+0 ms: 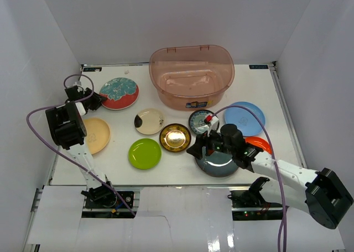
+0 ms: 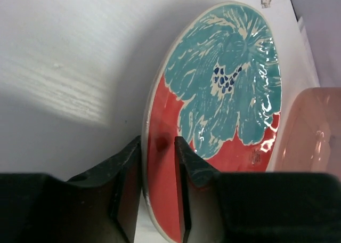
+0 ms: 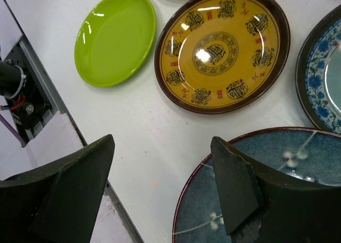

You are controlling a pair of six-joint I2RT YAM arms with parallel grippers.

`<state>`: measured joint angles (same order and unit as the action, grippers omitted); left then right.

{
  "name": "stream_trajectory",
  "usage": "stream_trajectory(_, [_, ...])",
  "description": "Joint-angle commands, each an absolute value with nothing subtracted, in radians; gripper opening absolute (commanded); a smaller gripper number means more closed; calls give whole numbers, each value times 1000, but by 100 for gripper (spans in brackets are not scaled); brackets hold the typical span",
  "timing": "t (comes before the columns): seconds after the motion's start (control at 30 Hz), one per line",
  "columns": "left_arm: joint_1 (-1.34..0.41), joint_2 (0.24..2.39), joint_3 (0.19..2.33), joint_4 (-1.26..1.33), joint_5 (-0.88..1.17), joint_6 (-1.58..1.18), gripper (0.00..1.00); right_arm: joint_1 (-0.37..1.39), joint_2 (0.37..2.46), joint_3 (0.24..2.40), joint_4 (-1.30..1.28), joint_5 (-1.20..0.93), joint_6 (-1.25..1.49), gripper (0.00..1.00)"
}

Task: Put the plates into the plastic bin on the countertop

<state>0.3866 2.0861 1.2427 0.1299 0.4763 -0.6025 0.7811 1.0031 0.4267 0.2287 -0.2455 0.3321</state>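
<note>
Two part-hidden: orange plate (image 1: pixel 260 143) under right arm (image 1: pixel 283 172), grey-blue plate (image 1: pixel 219 164) under right gripper (image 3: pixel 162 144).

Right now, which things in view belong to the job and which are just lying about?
Job: red-and-teal plate, tan plate, cream plate, green plate, gold plate, dark teal plate, light blue plate, orange plate, grey-blue plate, plastic bin.
Lying about: purple cables, small stickers at the back corners.
</note>
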Motion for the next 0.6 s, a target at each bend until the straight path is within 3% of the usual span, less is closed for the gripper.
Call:
stream_trajectory(0.0, [383,2109,1244,213,526,-618,38,787,1061,462,288,-268,345,79])
stream_trajectory(0.03, [383,2117,1236,221,528,-618,33,787,1072,471,296,-268,357,79])
stream_trajectory(0.07, [383,2120,1232,224,525,-620,20,787,1084,477,301,-270,365,79])
stream_trajectory(0.17, [385,2120,1201,256,509,-629,0,785,1121,502,327,-267,397,79])
stream_trajectory(0.4, [393,1987,1072,457,546,-799,0,787,1186,569,296,-185,468,80])
stream_trajectory(0.53, [390,1878,962,681,639,-1029,0,779,1175,620,197,-88,468,80])
stream_trajectory(0.57, [388,1832,915,730,653,-1113,0,764,1143,618,177,-34,466,76])
